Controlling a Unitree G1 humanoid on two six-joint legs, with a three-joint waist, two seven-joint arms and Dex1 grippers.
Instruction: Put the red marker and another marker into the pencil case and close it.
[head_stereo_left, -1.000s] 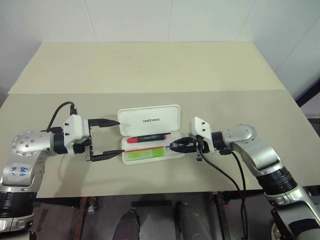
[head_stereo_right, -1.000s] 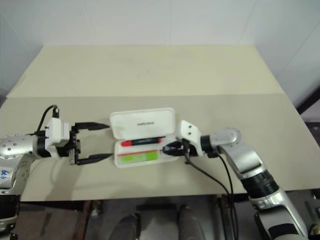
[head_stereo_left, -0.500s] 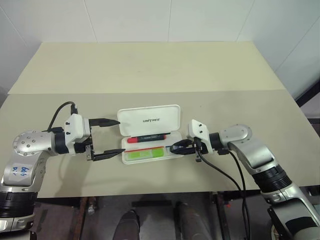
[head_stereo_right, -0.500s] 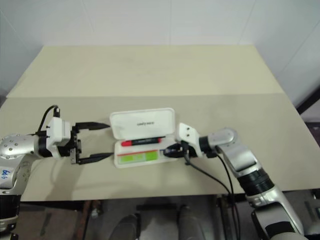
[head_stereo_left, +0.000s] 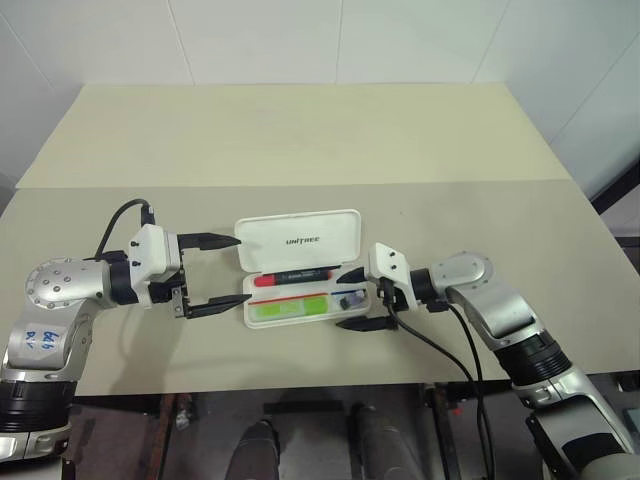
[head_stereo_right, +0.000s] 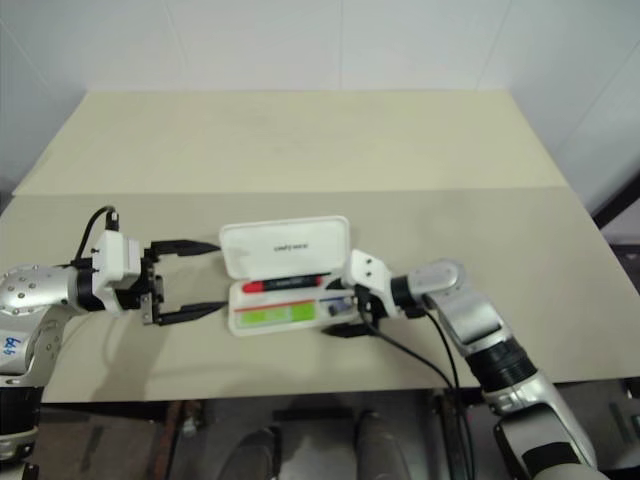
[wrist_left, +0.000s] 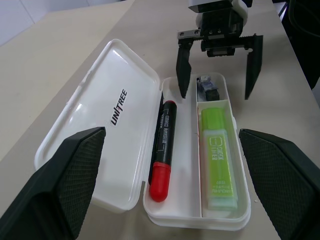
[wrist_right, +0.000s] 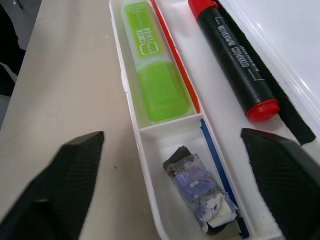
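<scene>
inside, stubby green highlighter (wrist_left: 218, 151), slim red marker (wrist_left: 162, 149) — glossy white case (wrist_left: 119, 105)

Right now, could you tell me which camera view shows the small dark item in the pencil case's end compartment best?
The right wrist view: the small dark item is close and unobstructed. The left wrist view shows it smaller, the eye views as a speck.

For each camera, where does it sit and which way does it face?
Head views: above, looking forward and down at the table; both arms show.
Left wrist view: along the left gripper toward the open pencil case, with the right gripper beyond.
Right wrist view: close over the case's end compartment.
Shared: both wrist views show the red marker and the green highlighter inside.
</scene>
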